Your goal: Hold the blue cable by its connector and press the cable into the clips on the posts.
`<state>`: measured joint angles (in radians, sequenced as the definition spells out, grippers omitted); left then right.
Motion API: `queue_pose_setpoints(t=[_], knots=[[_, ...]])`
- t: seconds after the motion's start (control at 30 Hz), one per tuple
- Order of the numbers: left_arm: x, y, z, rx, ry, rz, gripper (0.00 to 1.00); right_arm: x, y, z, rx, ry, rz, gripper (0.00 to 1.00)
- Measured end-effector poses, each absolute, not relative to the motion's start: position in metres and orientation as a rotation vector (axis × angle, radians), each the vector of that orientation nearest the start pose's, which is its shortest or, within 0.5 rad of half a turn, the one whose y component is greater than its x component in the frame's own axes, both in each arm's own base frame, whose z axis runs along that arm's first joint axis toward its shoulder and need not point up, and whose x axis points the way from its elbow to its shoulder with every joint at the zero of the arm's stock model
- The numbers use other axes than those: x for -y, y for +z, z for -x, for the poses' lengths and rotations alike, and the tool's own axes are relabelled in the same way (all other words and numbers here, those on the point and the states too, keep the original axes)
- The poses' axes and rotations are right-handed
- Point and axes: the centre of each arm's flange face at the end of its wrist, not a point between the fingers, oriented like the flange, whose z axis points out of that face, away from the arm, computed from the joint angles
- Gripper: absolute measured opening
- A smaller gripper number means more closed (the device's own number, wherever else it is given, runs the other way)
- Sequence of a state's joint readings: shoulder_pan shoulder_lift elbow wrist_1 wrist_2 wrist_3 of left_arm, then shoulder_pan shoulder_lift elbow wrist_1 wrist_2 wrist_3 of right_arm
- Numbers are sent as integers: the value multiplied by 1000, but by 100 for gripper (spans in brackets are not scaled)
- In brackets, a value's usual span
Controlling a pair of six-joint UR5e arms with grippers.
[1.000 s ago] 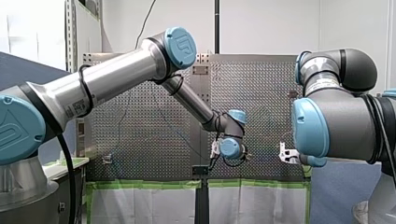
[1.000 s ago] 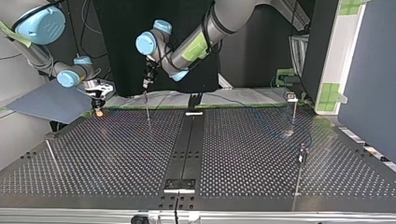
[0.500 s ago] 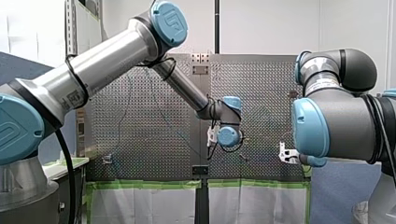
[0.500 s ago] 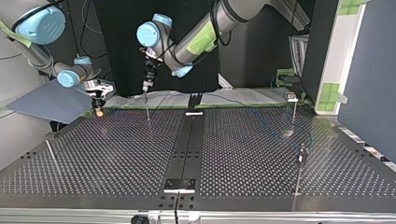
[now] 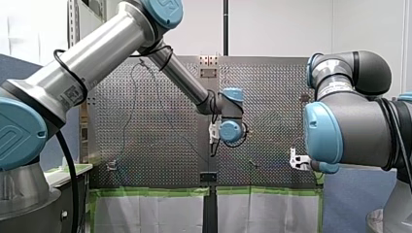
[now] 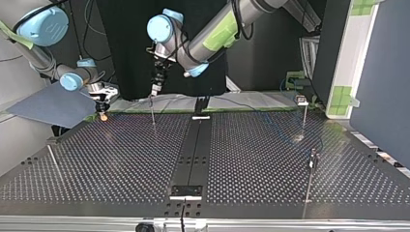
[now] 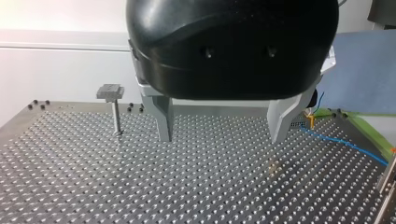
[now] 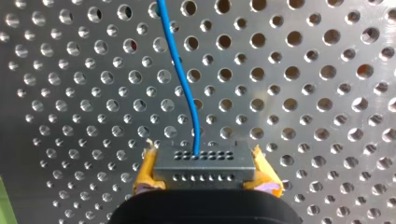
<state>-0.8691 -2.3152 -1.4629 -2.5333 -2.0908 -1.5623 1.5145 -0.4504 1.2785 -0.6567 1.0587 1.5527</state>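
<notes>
Plainly, in the right wrist view my right gripper [image 8: 205, 176] has its yellow pads [image 8: 145, 175] clamped on the grey connector [image 8: 204, 163], one at each end. The blue cable [image 8: 187, 93] leaves the connector's middle and runs ahead of the gripper in front of the upright perforated panel [image 8: 308, 93], its long axis roughly in line with the fingers.

Next, the left wrist view: my left gripper [image 7: 222, 133] hangs in front of the panel, metal fingers [image 7: 162, 116] wide apart, nothing between them. The cable hangs in front of the panel beside one finger and a clip-topped post [image 7: 114, 112] stands beyond the other, so the two are well apart.

Across in the top view, my left gripper is poised over a thin post [image 6: 153, 112]; my right sits low by the panel's edge at the view's left.

The front view shows both grippers' fingers. I judge my right arm must carry the cable toward the posts.
</notes>
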Motion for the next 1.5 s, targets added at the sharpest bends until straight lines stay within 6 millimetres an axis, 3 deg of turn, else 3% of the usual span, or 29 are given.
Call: queue_pose_setpoints(t=[0.5,0.93,1.5], knots=[[540,178,-341,-1591,-235,-296,100,725,-55,-143,1102,1485,-1656,0],[502,211,-320,-1561,-297,-217,100,725,-55,-145,1100,1486,-1659,0],[455,238,-281,-1548,-313,-201,100,723,-55,-151,1093,1491,-1666,0]])
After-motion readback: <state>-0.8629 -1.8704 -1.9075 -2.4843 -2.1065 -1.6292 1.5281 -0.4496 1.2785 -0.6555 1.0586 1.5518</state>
